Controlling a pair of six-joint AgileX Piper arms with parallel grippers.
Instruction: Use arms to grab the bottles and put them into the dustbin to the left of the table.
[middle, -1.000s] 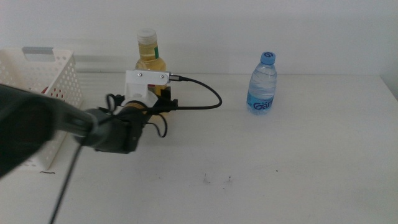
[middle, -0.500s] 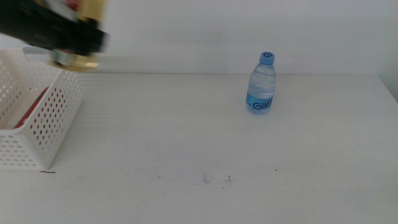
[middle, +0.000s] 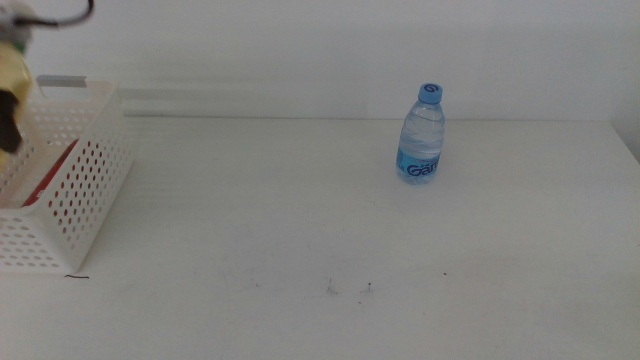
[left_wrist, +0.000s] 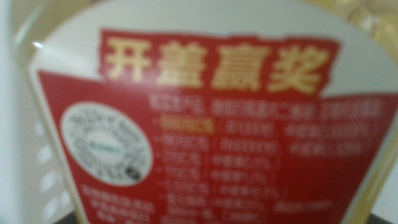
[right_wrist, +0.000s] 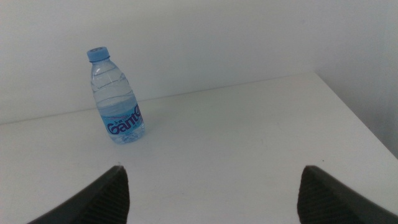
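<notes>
One blurred yellow bottle (left_wrist: 211, 118) fills the left tool's grip; right tool (right_wrist: 211, 186) wide.

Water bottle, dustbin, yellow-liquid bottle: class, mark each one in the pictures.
Water bottle (middle: 422, 138), middle view, on its clear body.
Dustbin (middle: 85, 190), middle view, on its perforated side.
Yellow-liquid bottle (left_wrist: 217, 143), left wrist view, on its red label.

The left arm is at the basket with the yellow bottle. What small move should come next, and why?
Probably open the left tool and let the yellow bottle drop. In the middle view it sits at the picture's left edge over the dustbin, and the bottle's red label fills the left wrist view, so it seems still held. The water bottle stands on the table; the right tool waits, open.
</notes>
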